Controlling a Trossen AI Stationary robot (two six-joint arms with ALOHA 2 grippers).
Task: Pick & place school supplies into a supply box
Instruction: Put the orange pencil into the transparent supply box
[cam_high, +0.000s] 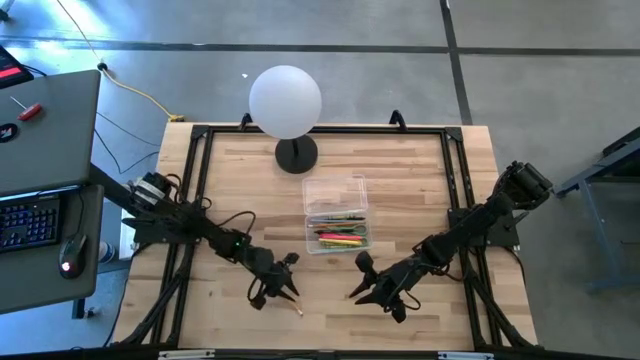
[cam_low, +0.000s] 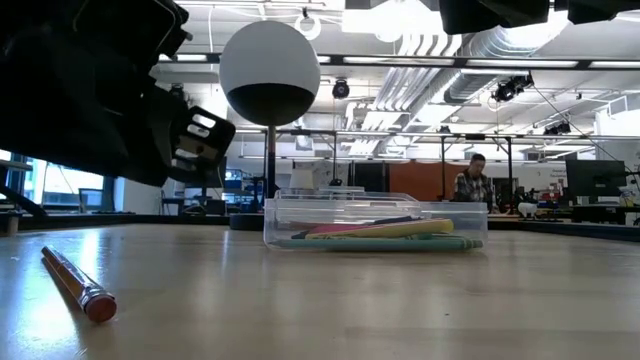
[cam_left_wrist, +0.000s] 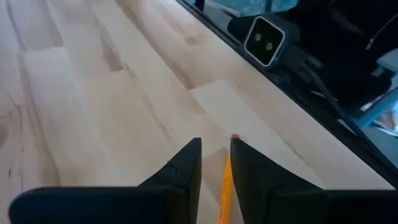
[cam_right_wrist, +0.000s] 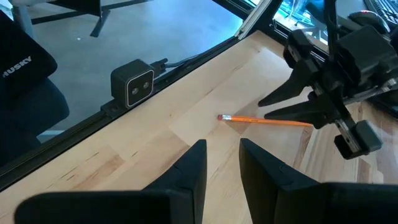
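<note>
Nearest the front edge of the worktop (cam_high: 250, 180), a yellow pencil (cam_right_wrist: 267, 121) lies flat, its pink eraser end pointing toward the right arm. The left tool (cam_left_wrist: 216, 165) is low over it with its two fingers still above the shaft; they look not yet clenched, and the pencil rests on the wood. The risk here is a thin, round shaft: if the fingers close off-centre or too high, the pencil may roll or squirt out toward the edge; if they press too low, the tips may scrape the wood. The right tool (cam_right_wrist: 222, 163) waits just beside, fingers slightly parted and grasping nothing; it could be struck when the pencil is swung up. Farther back, the supply box (cam_high: 336, 213) sits open, pens already inside, below the white globe lamp (cam_high: 286, 101). A long pencil carried crosswise may catch its rim.
</note>
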